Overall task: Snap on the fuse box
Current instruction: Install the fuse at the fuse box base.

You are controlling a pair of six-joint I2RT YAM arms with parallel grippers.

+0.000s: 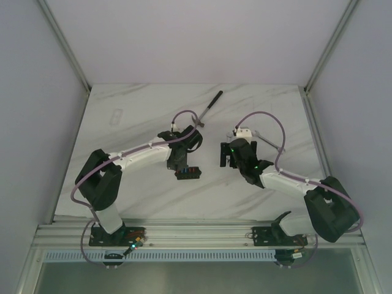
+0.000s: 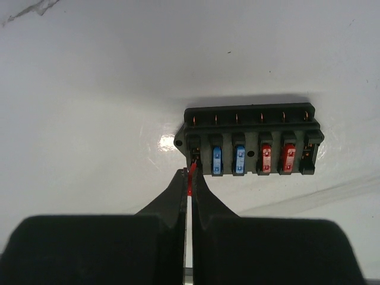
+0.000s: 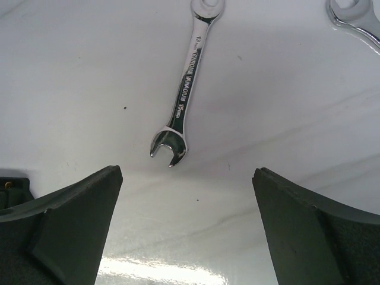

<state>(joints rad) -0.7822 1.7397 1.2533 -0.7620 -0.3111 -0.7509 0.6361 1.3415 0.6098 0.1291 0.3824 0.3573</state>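
**A:** Fuse box, position?

**B:** The fuse box point(image 2: 249, 127) lies flat on the white marbled tabletop point(image 1: 135, 104), near the centre, at the tips of the left arm's fingers. It has six slots in one row. In the left wrist view, two blue fuses point(image 2: 217, 160) sit second and third from the left. Two seated red fuses point(image 2: 266, 159) come next. The rightmost slot shows only metal contacts.

**A:** Left gripper?

**B:** The left gripper point(image 2: 190, 185) has its fingers pressed together on a loose red fuse point(image 2: 190, 181), which is thin and upright between the pads. The fuse's far end is at the mouth of the leftmost slot. I cannot tell whether it is seated.

**A:** Right gripper?

**B:** The right gripper point(image 3: 187, 172) has its fingers spread wide and holds nothing. In the top view it hangs just right of the fuse box, not touching it. A dark corner of the box shows at the left edge of the right wrist view.

**A:** Other items?

**B:** A chrome combination wrench point(image 3: 185, 83) lies on the tabletop beyond the right gripper, its open end towards the fingers. The head of a second wrench point(image 3: 356, 18) shows at the far right corner of that view. A slim black-handled tool point(image 1: 211, 103) lies at an angle far of the left gripper.
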